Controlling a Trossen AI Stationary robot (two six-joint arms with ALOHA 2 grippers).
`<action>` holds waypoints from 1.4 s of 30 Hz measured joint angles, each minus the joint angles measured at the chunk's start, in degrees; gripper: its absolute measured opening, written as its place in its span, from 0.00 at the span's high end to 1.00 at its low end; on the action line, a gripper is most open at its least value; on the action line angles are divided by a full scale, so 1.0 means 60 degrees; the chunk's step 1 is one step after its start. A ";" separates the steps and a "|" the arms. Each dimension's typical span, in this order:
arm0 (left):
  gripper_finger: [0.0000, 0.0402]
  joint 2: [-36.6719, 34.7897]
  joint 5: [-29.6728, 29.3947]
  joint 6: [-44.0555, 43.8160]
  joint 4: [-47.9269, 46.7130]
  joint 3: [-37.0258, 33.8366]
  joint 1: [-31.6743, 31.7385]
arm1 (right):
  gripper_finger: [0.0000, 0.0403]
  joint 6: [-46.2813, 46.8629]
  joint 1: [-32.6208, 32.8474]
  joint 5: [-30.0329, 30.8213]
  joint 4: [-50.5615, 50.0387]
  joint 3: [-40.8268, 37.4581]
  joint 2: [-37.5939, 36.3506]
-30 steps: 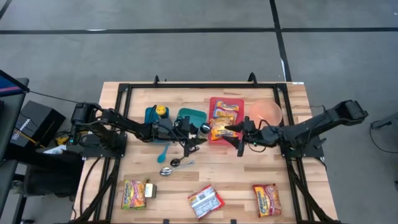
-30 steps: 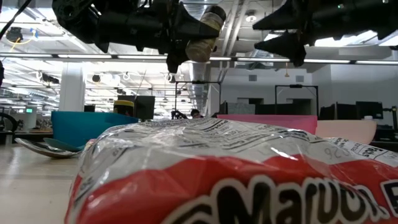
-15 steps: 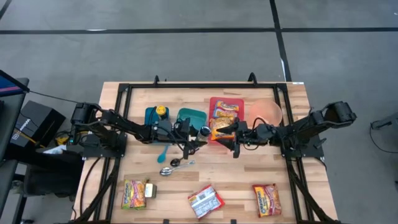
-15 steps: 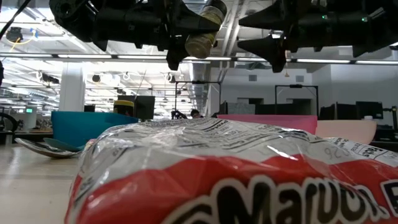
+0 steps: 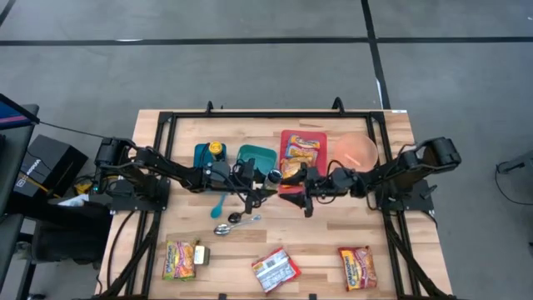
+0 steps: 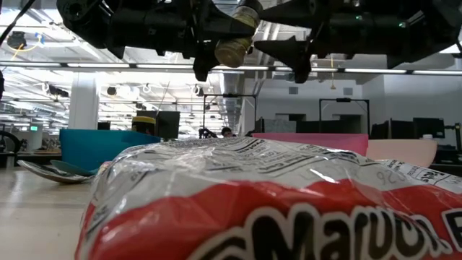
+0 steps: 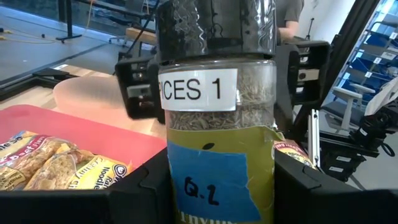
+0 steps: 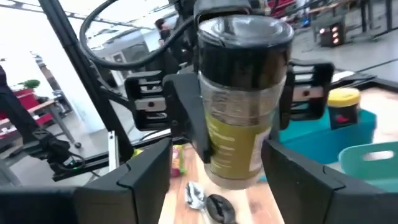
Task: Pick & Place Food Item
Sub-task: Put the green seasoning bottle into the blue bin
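Observation:
A spice jar (image 7: 217, 118) with a black lid, a white label and blue tape hangs above the table's middle, and my left gripper (image 5: 265, 180) is shut on it. My right gripper (image 5: 298, 192) stands open just to its right. In the right wrist view its fingers (image 8: 149, 171) flank the jar (image 8: 239, 99) without touching it. In the low view the jar (image 6: 234, 36) is tilted, next to my right gripper (image 6: 292, 54). Noodle packets (image 5: 301, 158) lie on a red tray (image 5: 287, 137). My left gripper pinches the jar's lower body (image 7: 186, 186) between its two fingers (image 7: 140, 190), one on each side. The fingers come level from the table's left side and lie across the jar. The jar is lifted clear of the table, lid end up and tilted.
A pink plate (image 5: 356, 150), a teal container (image 5: 256, 156) and a blue bin (image 5: 210, 152) stand behind the grippers. Spoons (image 5: 231, 221) lie below the jar. Food packets (image 5: 180, 259), (image 5: 275, 269), (image 5: 356, 267) lie along the near edge. A black frame (image 5: 166, 125) rings the table.
My right gripper has moved toward the table's left edge and slightly down, closing in on the jar, its fingers staying open. The jar stays in my left gripper in the same place.

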 joint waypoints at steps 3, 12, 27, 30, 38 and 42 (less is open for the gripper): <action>0.58 0.0000 -0.0034 -0.0006 -0.0111 0.0000 -0.0033 | 0.38 0.0122 -0.0186 -0.0319 0.0002 0.0110 0.0244; 0.58 0.0000 0.0190 -0.0069 -0.0164 -0.0004 -0.0040 | 0.33 -0.0263 -0.0237 -0.0704 0.0142 0.0125 0.0365; 0.58 0.0017 0.0132 -0.0080 -0.0412 -0.0004 -0.0059 | 0.33 -0.0346 -0.0390 -0.0513 -0.0553 0.0161 0.0354; 0.58 0.0018 0.0151 -0.0080 -0.0552 -0.0004 -0.0015 | 0.33 -0.0337 -0.0390 -0.0450 -0.1088 0.0163 0.0322; 0.58 -0.0018 0.0150 -0.0063 -0.0523 0.0015 -0.0015 | 0.33 -0.0229 -0.0303 0.0209 -0.3264 -0.0124 -0.1065; 0.58 -0.0036 0.0138 -0.0066 -0.0537 0.0015 -0.0018 | 0.33 -0.0230 -0.0152 0.0719 -0.2947 -0.0551 -0.1742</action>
